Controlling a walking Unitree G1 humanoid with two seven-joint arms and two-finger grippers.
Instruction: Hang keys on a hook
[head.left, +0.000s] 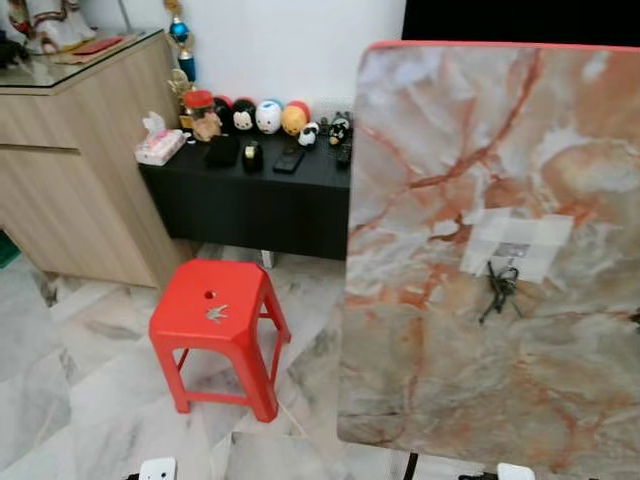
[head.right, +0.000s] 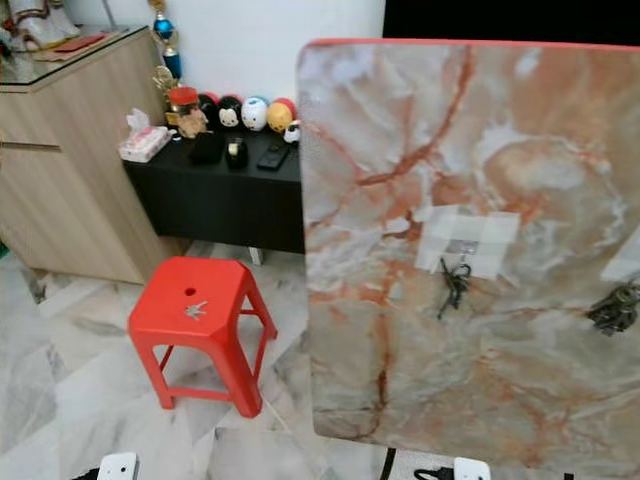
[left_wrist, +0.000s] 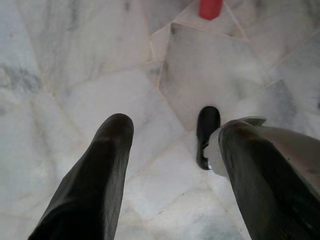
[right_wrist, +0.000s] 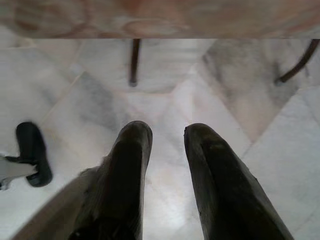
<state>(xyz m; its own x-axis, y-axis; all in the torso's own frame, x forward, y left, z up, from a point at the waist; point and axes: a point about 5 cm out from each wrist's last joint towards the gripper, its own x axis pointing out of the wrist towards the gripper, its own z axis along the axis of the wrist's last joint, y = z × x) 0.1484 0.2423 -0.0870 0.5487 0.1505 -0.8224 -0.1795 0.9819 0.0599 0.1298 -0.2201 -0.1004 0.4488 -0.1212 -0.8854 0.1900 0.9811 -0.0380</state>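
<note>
- Step in hand, by my reading: fetch the keys before any hanging. They lie on the seat of the red stool, just beside its centre hole, well apart from the marble-patterned board standing upright to the robot's right.
- Left gripper hangs low over the pale marble floor, fingers spread wide, nothing between them. Right gripper also points at the floor near the board's dark legs, fingers narrowly parted, empty.
- To do it well: close on the stool first, then bring one gripper down from above, fingers straddling the bunch. The keys lie flat on slick plastic, so a shallow pinch may skid them; aim for the thickest part, or the ring if there is one.
- The keys: small, silvery-grey, splayed like a little star. Too small here to count them or confirm a ring.
- Target: a hook on a taped white patch on the board, already carrying a dark dangling bunch. A second dark bunch hangs at the board's right edge in the right eye view.
- Risk, my judgement: the taped hook looks crowded, so the ring needs a clean approach past what hangs there.
</note>
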